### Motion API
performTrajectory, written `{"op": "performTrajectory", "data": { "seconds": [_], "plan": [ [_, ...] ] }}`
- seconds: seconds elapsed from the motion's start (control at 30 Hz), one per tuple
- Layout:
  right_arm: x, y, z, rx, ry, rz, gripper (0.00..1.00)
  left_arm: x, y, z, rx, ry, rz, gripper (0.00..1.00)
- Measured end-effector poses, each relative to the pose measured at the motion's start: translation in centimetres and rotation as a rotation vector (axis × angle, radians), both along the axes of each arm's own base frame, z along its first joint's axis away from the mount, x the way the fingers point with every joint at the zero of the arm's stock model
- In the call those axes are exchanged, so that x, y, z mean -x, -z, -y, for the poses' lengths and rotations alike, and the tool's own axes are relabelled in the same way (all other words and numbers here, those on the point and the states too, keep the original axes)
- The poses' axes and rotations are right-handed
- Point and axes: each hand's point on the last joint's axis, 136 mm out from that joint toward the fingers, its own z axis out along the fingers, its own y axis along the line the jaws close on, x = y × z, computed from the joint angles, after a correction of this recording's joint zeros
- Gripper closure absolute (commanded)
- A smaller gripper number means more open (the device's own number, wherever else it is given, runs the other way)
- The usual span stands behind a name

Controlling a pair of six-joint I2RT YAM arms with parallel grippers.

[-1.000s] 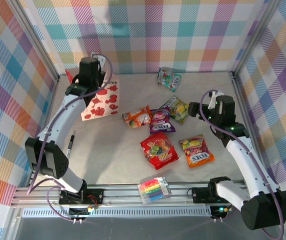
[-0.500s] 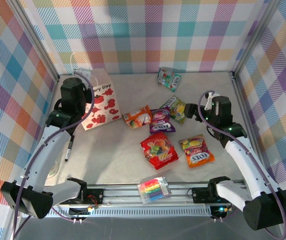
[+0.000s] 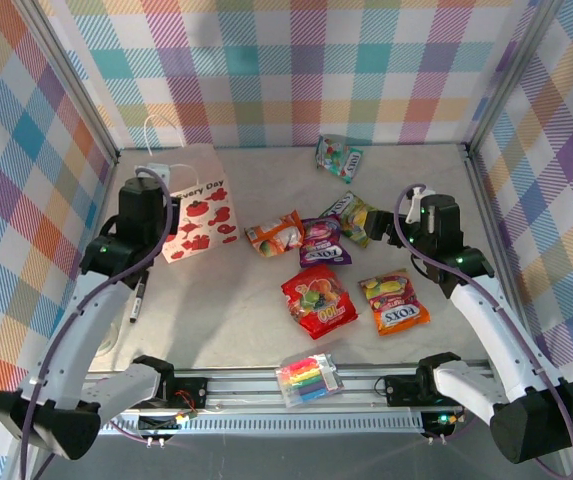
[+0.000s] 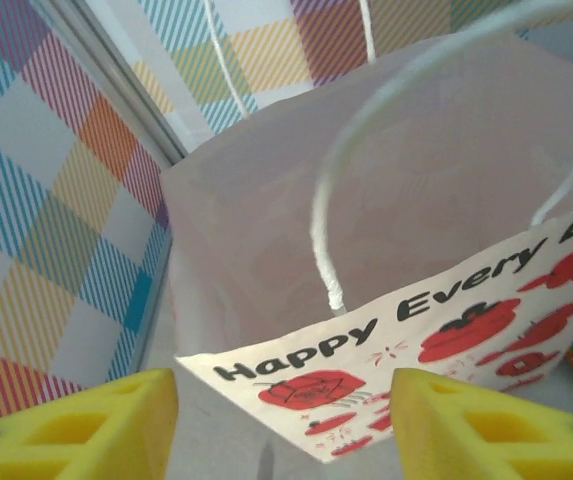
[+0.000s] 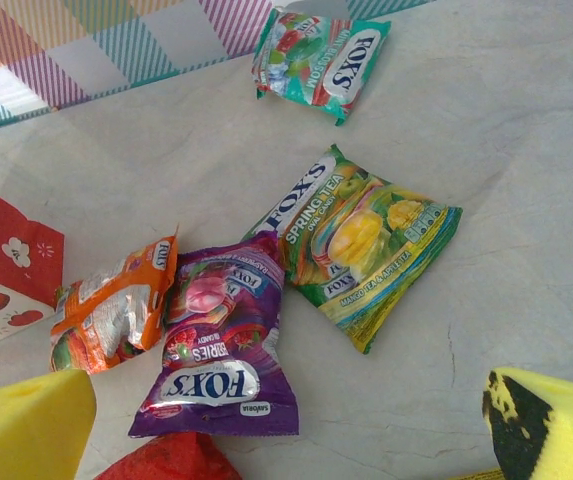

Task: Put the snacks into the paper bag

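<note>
Paper bag point(image 4: 396, 200) stood open-mouthed before your left tool point(image 4: 284, 415), jaws apart, nothing held | your right tool point(image 5: 286, 425) gaped, empty, above purple snack point(image 5: 221, 350) on worktop point(image 5: 526, 150).

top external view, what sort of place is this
Most likely a robot test cell: left arm and right arm bolted to an aluminium rail, plaid walls boxing in the table, snacks staged near a paper bag.
</note>
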Motion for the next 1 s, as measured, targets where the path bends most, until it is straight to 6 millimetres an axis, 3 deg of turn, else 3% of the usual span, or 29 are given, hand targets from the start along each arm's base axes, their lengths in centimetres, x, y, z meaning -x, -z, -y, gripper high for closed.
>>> {"op": "performTrajectory", "data": {
  "seconds": [0.13, 0.3, 0.4, 0.5, 0.7, 0.8, 0.9, 1.0],
  "plan": [
    [0.0, 0.0, -0.1, -0.001, -0.002, -0.001, 0.01, 1.5, -1.0, 0.0, 0.075, -0.015, -0.008, 0.38],
    [-0.1, 0.4, -0.4, -0.001, -0.014, -0.014, 0.01, 2.9, 0.0, 0.8, 0.132, -0.021, -0.061, 0.41],
    [-0.2, 0.8, -0.4, 0.008, -0.019, -0.024, 0.01, 3.6, 0.0, 1.8, 0.209, -0.012, -0.081, 0.42],
    [-0.5, 1.5, -0.4, 0.028, -0.024, -0.04, 0.01, 3.9, -1.4, 4.0, 0.286, 0.021, -0.073, 0.41],
    [-1.5, 2.3, -0.4, 0.067, -0.028, -0.062, 0.01, 2.7, -2.0, 9.6, 0.343, 0.048, -0.108, 0.38],
    [-2.0, 2.2, -0.4, 0.084, -0.027, -0.062, 0.01, 1.1, -0.7, 12.0, 0.332, 0.01, -0.138, 0.38],
    [-2.1, 2.3, -0.3, 0.1, -0.029, -0.058, 0.01, -0.1, 0.9, 12.7, 0.301, -0.058, -0.155, 0.38],
    [-2.1, 2.3, -0.1, 0.117, -0.032, -0.053, 0.01, -1.4, 1.1, 12.6, 0.267, -0.129, -0.133, 0.39]
  ]
}}
